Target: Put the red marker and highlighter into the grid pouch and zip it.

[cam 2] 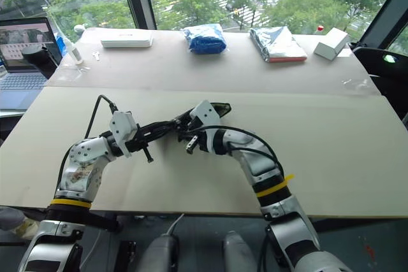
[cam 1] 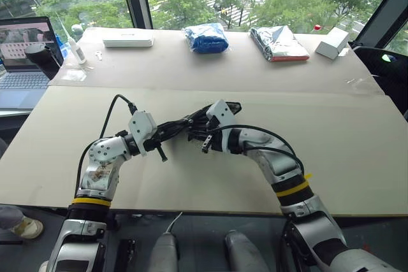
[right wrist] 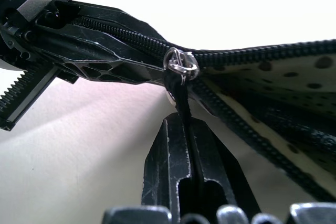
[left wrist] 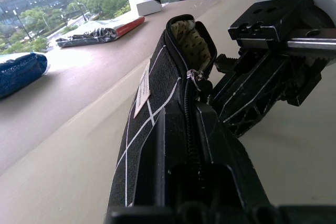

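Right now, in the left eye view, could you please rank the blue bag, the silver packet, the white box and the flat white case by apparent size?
1. silver packet
2. blue bag
3. white box and flat white case, too alike to separate

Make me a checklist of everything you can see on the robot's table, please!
Surface: pale table, mostly bare.
Job's things: grid pouch held up between both grippers, zipper partly open at the far end.
Clutter: blue bag, silver packet, white box, flat white case along the far edge.
Grippers: left gripper shut on the pouch; right gripper shut on the zipper strap.
Cables: black cable over the left arm.
Surroundings: laptop, windows, trees outside.
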